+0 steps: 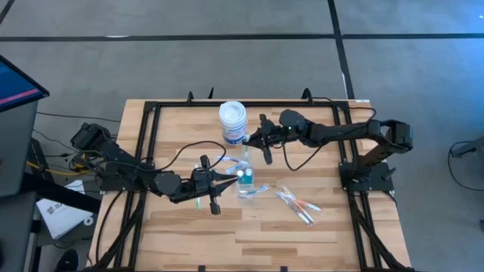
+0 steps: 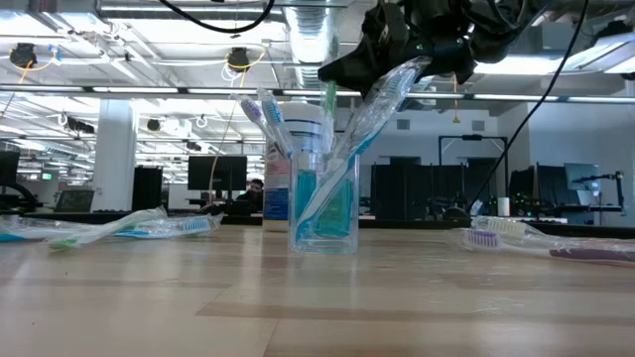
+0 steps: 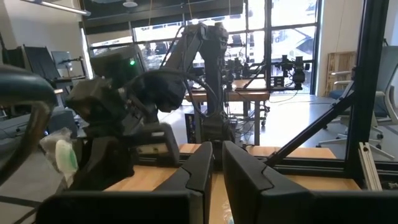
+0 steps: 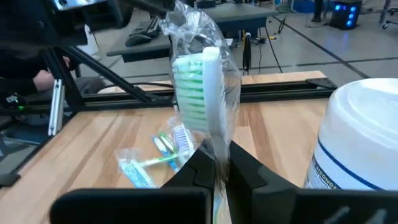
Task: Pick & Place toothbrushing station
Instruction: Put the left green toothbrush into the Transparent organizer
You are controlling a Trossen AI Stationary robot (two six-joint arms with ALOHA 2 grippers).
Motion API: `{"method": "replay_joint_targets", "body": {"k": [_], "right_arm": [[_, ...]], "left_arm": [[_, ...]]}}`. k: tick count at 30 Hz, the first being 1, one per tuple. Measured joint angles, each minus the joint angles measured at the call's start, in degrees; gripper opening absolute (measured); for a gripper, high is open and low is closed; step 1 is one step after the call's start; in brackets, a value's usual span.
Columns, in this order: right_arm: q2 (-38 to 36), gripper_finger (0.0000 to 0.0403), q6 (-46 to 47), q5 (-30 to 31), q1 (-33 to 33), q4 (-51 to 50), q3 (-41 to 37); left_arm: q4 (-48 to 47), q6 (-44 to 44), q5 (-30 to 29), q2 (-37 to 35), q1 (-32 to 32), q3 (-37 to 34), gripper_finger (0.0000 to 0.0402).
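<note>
A small clear cup (image 2: 323, 213) stands mid-table (image 1: 243, 181) with several toothbrushes upright in it. My right gripper (image 4: 221, 165) hovers beyond it, beside the white jar (image 1: 233, 121), shut on a toothbrush in a clear wrapper, whose green-bristled head (image 4: 198, 87) shows above the fingers. In the low view the wrapped brush (image 2: 382, 99) hangs about straight down from the gripper. Whether its lower end is inside the cup, I cannot tell. My left gripper (image 1: 229, 179) hangs just left of the cup, its fingers (image 3: 199, 174) together with nothing seen between them. I cannot make out the tiny tube. My right gripper pinches the wrapped toothbrush between its two fingers, on the handle just below the head (image 4: 217, 146), through the wrapper. The head stands up above the fingers, across them. The head end is lifted clear of the table. Part of the handle shows below the fingers.
Loose wrapped toothbrushes lie on the table right of the cup (image 1: 296, 202) and left of it (image 2: 119, 228). The white round jar with a blue label (image 4: 360, 143) stands at the far middle. A black frame (image 1: 151, 113) borders the table.
</note>
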Motion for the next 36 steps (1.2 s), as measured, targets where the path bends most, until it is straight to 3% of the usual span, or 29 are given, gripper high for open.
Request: {"method": "replay_joint_targets", "body": {"k": [18,25,36], "right_arm": [[4.7,0.0008,-0.2,0.4,0.0,-0.3,-0.2],[10.3,0.0011,1.6,-0.1,0.0,5.3,0.0],[9.9,0.0024,2.3,-2.0,-0.3,5.0,0.0]], "left_arm": [[0.0,0.1,0.0,0.0,0.0,0.0,0.003],[0.0,0.1,0.2,0.0,0.0,0.0,0.003],[-0.1,0.1,0.3,0.0,0.0,0.0,0.003]]}}
